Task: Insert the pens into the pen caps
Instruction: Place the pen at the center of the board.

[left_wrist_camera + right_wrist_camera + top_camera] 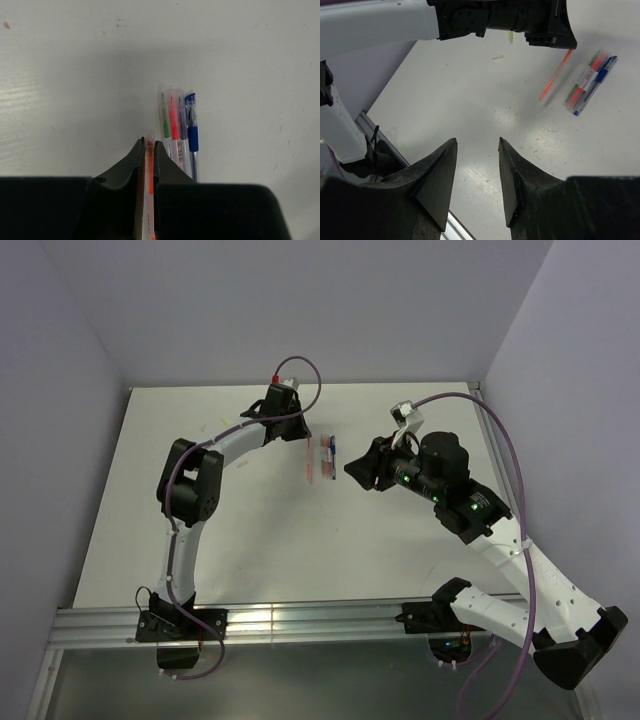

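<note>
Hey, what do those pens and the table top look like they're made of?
Pens: likely clear, glossy plastic; coloured ink tubes show through the barrels, also in the orange pen that the left gripper holds. The blue pen has a dark sleeve, perhaps rubber. Table top: white, mostly matte, painted or laminated board; faint streaky sheen and small scuffs, material uncertain.

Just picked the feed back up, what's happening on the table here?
The left gripper has its fingers shut on an orange pen, held tilted beside a row of pens lying side by side on the table. The right gripper is open and empty, facing them. What looks like a small clear cap lies apart on the table, untouched.
</note>
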Robot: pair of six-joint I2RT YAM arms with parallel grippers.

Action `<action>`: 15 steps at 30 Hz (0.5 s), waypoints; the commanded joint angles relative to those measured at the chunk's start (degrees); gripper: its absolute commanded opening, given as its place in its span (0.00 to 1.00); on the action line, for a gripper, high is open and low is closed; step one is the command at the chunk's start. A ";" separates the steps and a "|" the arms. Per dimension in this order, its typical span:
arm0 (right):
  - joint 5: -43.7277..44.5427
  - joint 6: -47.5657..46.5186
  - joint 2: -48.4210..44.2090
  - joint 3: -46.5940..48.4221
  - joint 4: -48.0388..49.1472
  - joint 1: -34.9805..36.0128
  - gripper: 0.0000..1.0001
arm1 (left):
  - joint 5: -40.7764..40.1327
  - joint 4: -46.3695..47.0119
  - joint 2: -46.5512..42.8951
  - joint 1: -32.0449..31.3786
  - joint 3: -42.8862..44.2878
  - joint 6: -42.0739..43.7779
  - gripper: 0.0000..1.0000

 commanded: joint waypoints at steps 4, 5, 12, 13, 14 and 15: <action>1.08 -1.08 -0.55 0.89 0.24 -0.08 0.47 | 1.12 3.07 4.39 0.20 6.63 -1.48 0.00; 1.08 -1.00 -0.46 0.89 0.15 -0.08 0.47 | 1.47 3.33 4.91 0.29 6.81 -2.01 0.00; 1.17 -1.00 -0.28 0.89 0.06 -0.08 0.47 | 3.14 4.74 7.73 0.46 8.39 -4.56 0.00; 1.17 -1.00 -0.28 0.71 0.15 -0.08 0.47 | 3.06 4.65 7.99 0.55 8.74 -4.65 0.00; 1.26 -1.00 -0.20 0.71 0.06 -0.08 0.47 | 3.40 4.65 8.17 0.55 9.00 -4.74 0.00; 1.26 -0.91 -0.20 0.71 -0.02 -0.08 0.47 | 3.84 4.57 8.78 0.55 9.18 -4.65 0.00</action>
